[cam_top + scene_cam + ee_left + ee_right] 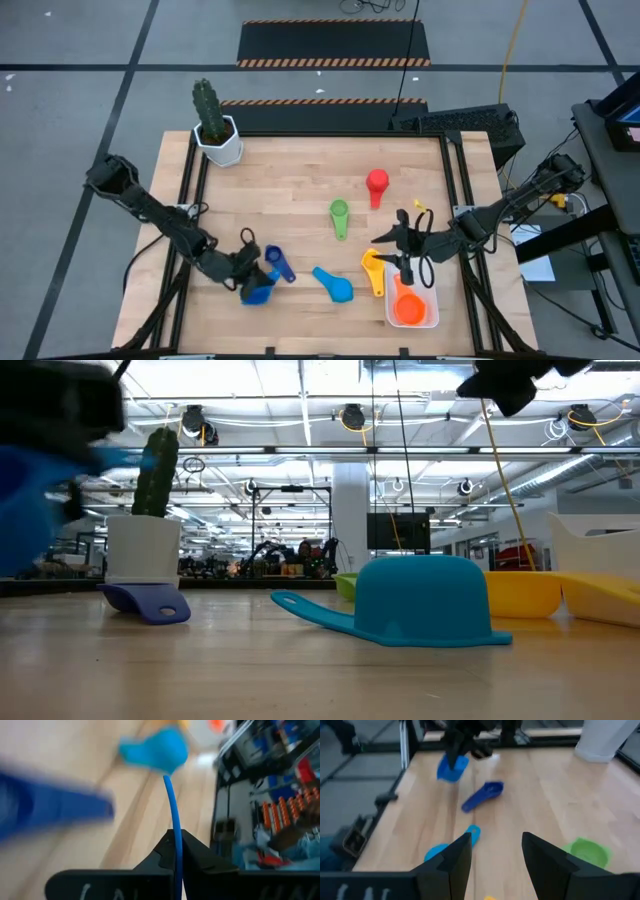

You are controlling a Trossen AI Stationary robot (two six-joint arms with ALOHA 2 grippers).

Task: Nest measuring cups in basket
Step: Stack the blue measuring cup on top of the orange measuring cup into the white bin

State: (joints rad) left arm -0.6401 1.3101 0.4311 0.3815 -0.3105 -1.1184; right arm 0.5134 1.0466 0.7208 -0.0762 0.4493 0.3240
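Left gripper [262, 283], jaws pinching a bright blue plastic measuring cup [258, 293], near-left on the wooden bench [300, 200]. Right gripper [402, 250], jaws spread, above the white rectangular plastic basket [432, 300].

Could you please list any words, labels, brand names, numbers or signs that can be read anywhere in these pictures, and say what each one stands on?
None can be read.
Measuring cups, basket, cactus pot: no print or size marks visible.
Left gripper, seen in its wrist view: faint pale marks on the body below the fingers, too blurred to read.
Right gripper, seen in its wrist view: similar pale marks, also illegible.
Striped floor mat: warning stripes only, no lettering.
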